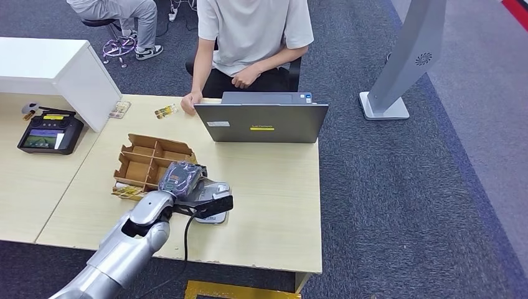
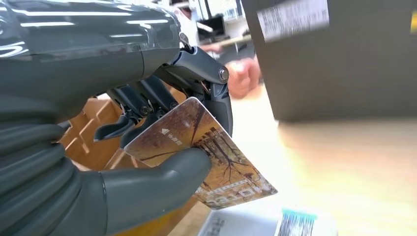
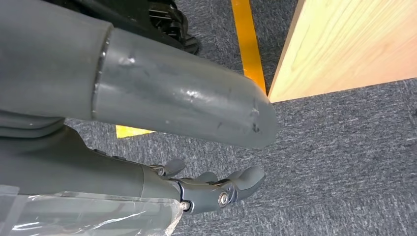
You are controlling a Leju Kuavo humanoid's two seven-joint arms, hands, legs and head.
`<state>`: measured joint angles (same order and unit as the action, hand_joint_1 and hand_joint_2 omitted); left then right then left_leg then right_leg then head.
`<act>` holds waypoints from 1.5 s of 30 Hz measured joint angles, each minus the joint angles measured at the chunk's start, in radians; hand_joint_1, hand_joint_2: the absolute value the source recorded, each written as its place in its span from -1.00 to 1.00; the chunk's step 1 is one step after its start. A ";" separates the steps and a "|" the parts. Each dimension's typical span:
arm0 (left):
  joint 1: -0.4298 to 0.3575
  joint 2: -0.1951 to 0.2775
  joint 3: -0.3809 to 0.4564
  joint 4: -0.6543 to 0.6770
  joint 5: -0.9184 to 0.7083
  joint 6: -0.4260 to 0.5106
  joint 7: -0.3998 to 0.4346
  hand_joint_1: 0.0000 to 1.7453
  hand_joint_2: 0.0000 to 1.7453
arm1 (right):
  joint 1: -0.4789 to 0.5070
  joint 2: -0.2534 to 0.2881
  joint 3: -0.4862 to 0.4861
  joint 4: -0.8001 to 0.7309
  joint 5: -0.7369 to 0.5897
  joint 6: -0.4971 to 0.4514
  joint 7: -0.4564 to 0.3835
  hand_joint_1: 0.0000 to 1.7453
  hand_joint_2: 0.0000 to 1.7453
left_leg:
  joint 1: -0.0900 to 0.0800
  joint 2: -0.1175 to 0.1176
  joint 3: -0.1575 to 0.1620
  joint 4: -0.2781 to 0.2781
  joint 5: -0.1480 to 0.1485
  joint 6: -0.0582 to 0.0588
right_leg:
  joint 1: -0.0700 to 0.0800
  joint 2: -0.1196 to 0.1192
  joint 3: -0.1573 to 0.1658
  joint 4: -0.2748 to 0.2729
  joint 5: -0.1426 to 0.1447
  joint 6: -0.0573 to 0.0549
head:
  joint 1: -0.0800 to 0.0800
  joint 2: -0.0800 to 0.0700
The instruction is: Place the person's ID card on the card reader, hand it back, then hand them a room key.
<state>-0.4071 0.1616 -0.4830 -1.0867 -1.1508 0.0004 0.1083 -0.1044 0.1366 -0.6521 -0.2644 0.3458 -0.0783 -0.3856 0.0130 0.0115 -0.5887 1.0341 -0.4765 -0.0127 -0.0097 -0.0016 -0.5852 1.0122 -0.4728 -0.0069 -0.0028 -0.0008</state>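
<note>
over the pale wooden table [image 1: 274,187], left hand [image 2: 147,132] pinches glossy card [image 2: 206,157].

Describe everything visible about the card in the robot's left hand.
The card is thin and flat with rounded corners, printed with a brownish tree scene, a small white arrow mark and pale lettering. The left hand pinches it between the thumb and dark fingers, tilted, just above the pale card reader.

Open worktop on the right, clutter along the far edge

Bare worktop [image 1: 274,187] runs right of the card reader [image 1: 212,202] to the right edge; the cardboard divider [image 1: 149,163] blocks its left, the laptop [image 1: 261,121] and person's hand [image 1: 190,99] the far edge.
</note>
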 joint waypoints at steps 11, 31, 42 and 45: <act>-0.001 -0.015 0.001 -0.075 -0.061 0.179 0.017 1.00 1.00 | 0.000 0.000 -0.004 0.000 0.007 0.004 -0.007 -1.00 -1.00 | 0.000 -0.001 -0.001 0.000 0.000 0.000 | 0.000 -0.001 0.000 0.000 0.000 0.000 | 0.000 0.000; -0.356 0.061 0.129 -0.119 -0.190 0.416 -0.005 1.00 1.00 | -0.045 0.011 0.019 0.000 0.056 0.005 0.035 -1.00 -1.00 | 0.001 -0.003 -0.001 0.000 0.003 0.000 | 0.000 -0.003 0.000 0.002 0.001 -0.001 | 0.000 0.000; -0.577 0.081 0.149 0.172 -0.188 0.416 0.019 1.00 1.00 | -0.060 0.016 0.050 0.001 0.056 0.004 0.056 -1.00 -1.00 | 0.000 -0.004 -0.001 0.000 0.004 0.000 | 0.000 -0.003 -0.001 0.002 0.001 -0.001 | 0.002 0.000; -0.591 0.081 0.150 0.214 -0.186 0.419 0.020 1.00 1.00 | -0.061 0.016 0.054 0.002 0.056 0.003 0.057 -1.00 -1.00 | 0.000 -0.004 -0.001 0.000 0.004 0.000 | 0.000 -0.003 -0.001 0.002 0.001 -0.001 | 0.002 0.000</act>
<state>-0.9978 0.2426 -0.3335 -0.8725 -1.3371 0.4198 0.1286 -0.1658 0.1530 -0.5985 -0.2628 0.4013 -0.0751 -0.3284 0.0134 0.0079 -0.5898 1.0342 -0.4728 -0.0132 -0.0094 -0.0044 -0.5857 1.0141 -0.4719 -0.0079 -0.0012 -0.0008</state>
